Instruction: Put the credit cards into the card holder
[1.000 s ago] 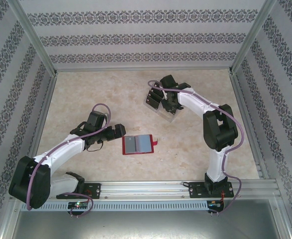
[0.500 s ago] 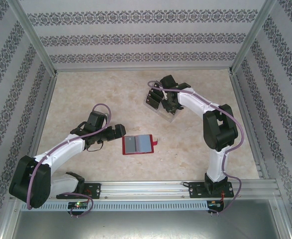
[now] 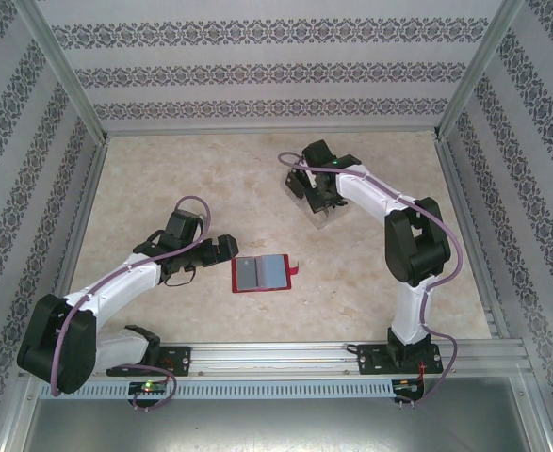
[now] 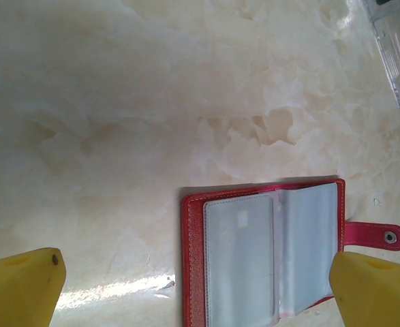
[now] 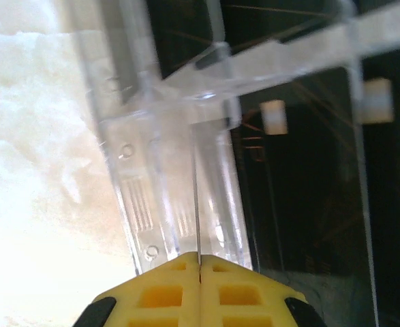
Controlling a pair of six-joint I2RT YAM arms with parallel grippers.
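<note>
The card holder [image 3: 262, 273] lies open on the table, red outside with grey-blue sleeves [image 4: 268, 259] and a snap tab [image 4: 380, 235] on its right. My left gripper [image 3: 227, 247] hovers just left of it, open, with the wallet's left half between its yellow fingers [image 4: 22, 286]. My right gripper [image 3: 306, 188] is at the clear slotted stand [image 5: 159, 170], shut on a credit card whose thin edge [image 5: 197, 211] runs out from between the pads. More black credit cards [image 5: 309, 204] stand in the slots to the right.
The clear stand [image 3: 321, 215] sits at the back, right of centre, and its corner reaches into the left wrist view [image 4: 394, 54]. Patterned walls with metal rails [image 3: 69, 85] enclose the marble table [image 3: 182, 169]. Bare marble lies between the stand and the wallet.
The right gripper's jaws have closed onto the card's edge at the stand. The left arm and the wallet have not moved.
</note>
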